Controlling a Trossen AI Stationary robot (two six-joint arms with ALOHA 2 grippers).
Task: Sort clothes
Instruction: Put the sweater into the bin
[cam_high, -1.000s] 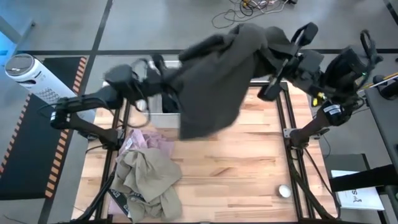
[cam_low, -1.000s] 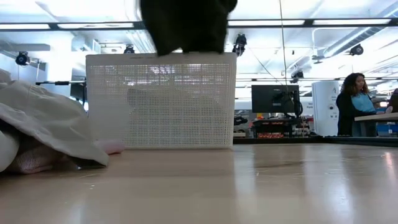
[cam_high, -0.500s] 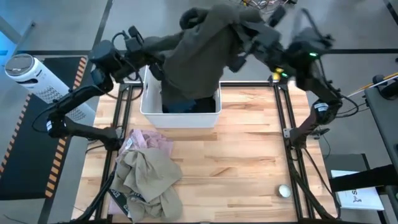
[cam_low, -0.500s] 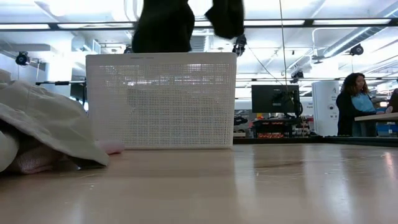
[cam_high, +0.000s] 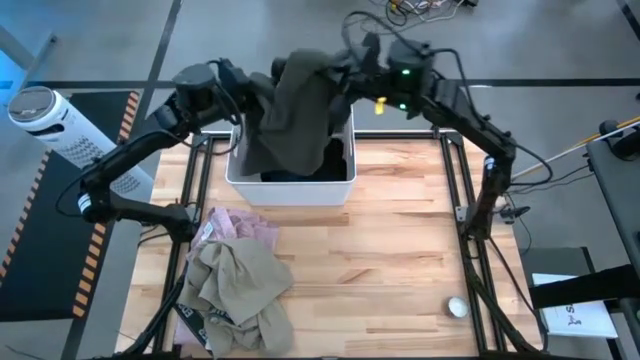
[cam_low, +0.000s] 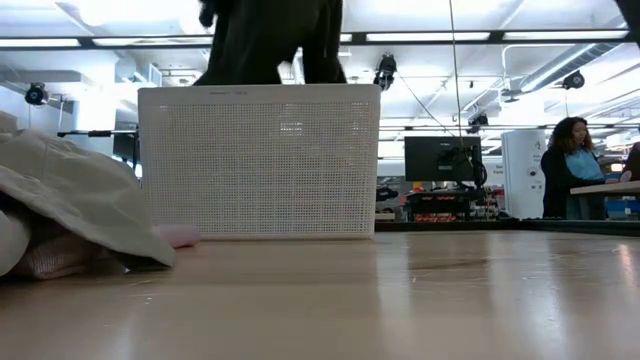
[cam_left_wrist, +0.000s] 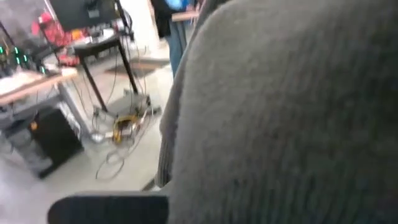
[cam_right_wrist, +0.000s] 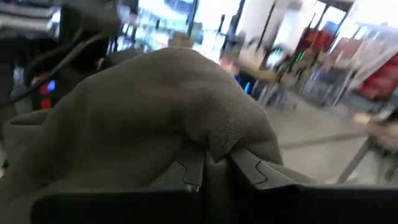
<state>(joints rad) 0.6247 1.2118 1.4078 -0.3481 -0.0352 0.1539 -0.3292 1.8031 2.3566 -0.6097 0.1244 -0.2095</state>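
Spanning the scene, the pale plank table (cam_high: 400, 260) carries a white perforated bin (cam_low: 260, 160). Both grippers, left (cam_high: 262, 92) and right (cam_high: 345, 68), pinch a dark olive knit garment (cam_high: 295, 115) draping into it. Crumpled khaki (cam_high: 235, 285) and pink clothes (cam_high: 245, 225) lie nearer the front-left corner.

two dark jointed arms (cam_high: 130, 160), green light glowing on the right one.

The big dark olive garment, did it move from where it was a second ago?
Yes. The dark olive garment hung over the bare wooden table; now it drapes into the white bin at the table's far edge.
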